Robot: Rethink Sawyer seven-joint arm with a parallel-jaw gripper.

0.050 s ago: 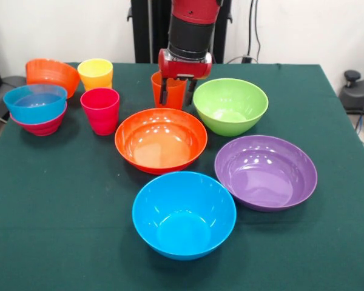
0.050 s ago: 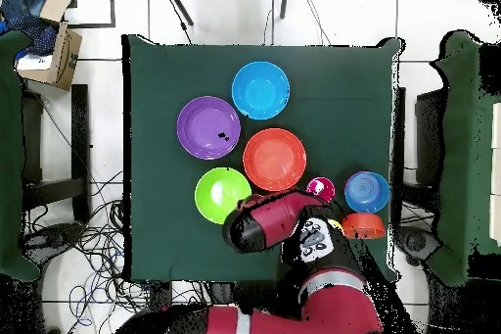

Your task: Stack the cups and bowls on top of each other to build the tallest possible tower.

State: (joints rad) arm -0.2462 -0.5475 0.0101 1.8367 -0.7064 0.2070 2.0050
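No writing is readable on anything. On the green table (image 1: 48,230), nearest is the blue bowl (image 1: 184,214), then purple (image 1: 266,171), orange (image 1: 161,139) and lime (image 1: 230,106) bowls. At the far edge, my gripper (image 1: 176,91) is open in front of the orange cup.

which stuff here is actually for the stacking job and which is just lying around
For the job:
- orange cup, at the gripper
- yellow cup, red-pink cup
- large bowls: orange, lime green, purple, blue
- small translucent blue bowl sitting in the magenta one; translucent orange bowl

Lying about:
- cardboard box
- floor cables
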